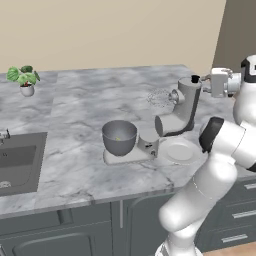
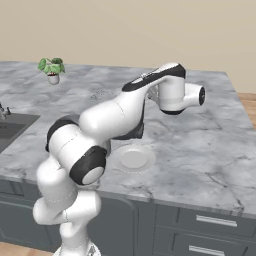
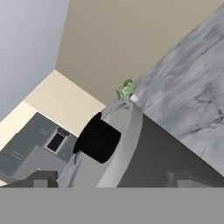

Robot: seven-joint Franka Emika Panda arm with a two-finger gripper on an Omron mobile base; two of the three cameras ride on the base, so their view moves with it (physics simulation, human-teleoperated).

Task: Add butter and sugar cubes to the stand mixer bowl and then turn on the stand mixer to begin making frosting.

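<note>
The stand mixer (image 1: 182, 107) stands on the counter with its boxy head tilted up and its wire whisk (image 1: 160, 97) out to the left. The stand mixer bowl (image 1: 119, 137) sits on the whitish base (image 1: 127, 156). A small pale yellow bit, the butter (image 1: 118, 138), lies inside it. The sugar cubes are hidden. My gripper (image 1: 203, 80) is open at the right end of the mixer head, just beside the black knob (image 1: 195, 79). In the hand view the knob (image 3: 98, 140) is close ahead, and the gripper (image 3: 111, 181) has its tips spread wide short of the head (image 3: 148, 153).
A round white plate (image 1: 177, 150) (image 2: 134, 158) lies on the counter right of the mixer base. A small potted plant (image 1: 24, 79) (image 2: 51, 69) stands at the back left. The sink (image 1: 17, 160) is set into the counter at far left. Drawers (image 2: 215, 235) run below the counter's front edge.
</note>
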